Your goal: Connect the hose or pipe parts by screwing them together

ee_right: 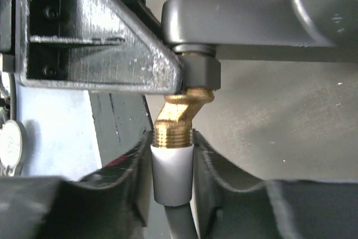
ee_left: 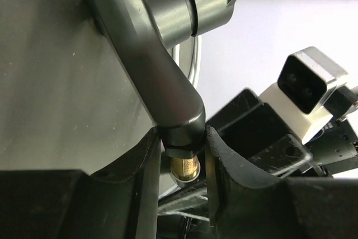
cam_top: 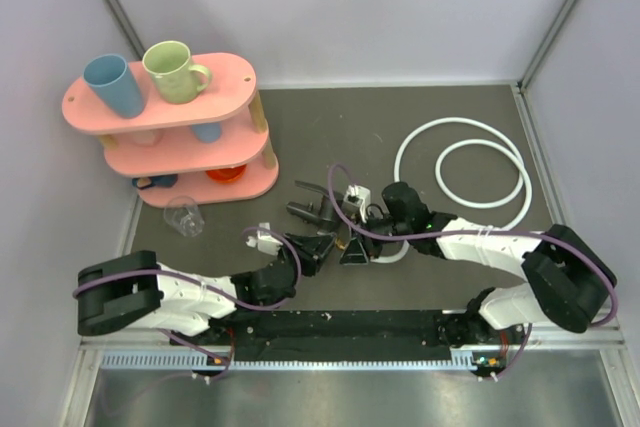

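Left pincer (ee_left: 182, 145): we pinched the black fitting (ee_left: 151, 65).
Right pincer (ee_right: 172, 163): we pinched the white hose end (ee_right: 172, 178).
Brass thread (ee_right: 173, 131): we judged it needed squaring before turning.

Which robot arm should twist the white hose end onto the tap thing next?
The right, probably. The right gripper pinches the white hose end at the brass thread, while the left gripper clamps the tap fitting to steady it.
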